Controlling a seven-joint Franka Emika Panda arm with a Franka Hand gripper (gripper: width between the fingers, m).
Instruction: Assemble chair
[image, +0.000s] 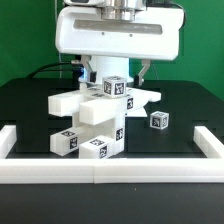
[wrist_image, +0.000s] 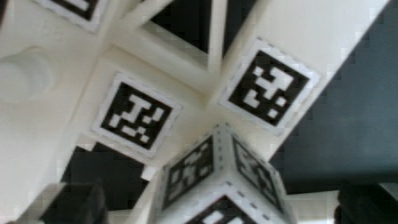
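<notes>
Three plain white border rails (image: 110, 172) fence the black table (image: 30, 110), and the front one lies nearest in the exterior view. Just behind it, near the middle of the table, stands the chair (image: 100, 118). It is a partly built cluster of white blocky parts bearing black-and-white square tags. At its foot a tagged block (image: 65, 142) and a second block (image: 97, 150) sit side by side, closest to the front rail. Above them rises a flat slab (image: 102, 113), somewhat tilted, and a notched bar (image: 68, 103) juts toward the exterior view's left. A tagged top cube (image: 115, 88) crowns the cluster, with another white part (image: 140, 97) reaching toward the exterior view's right. Well apart from the cluster, on the exterior view's right, a small cube (image: 158, 120) rests alone on the table. Over the top of the chair hangs the gripper (image: 115, 72), released. Its dark fingers (image: 84, 72) stand wide on either side of the top cube and clasp nothing. The wrist view looks closely onto tagged faces (wrist_image: 137, 112) of the chair. There the gripper (wrist_image: 217, 205) shows dark fingertips (wrist_image: 71, 205) spread far apart, with a clear gap beside the piece between them. Farther back looms the glossy white arm (image: 115, 35), and behind everything is a green backdrop (image: 20, 40).
</notes>
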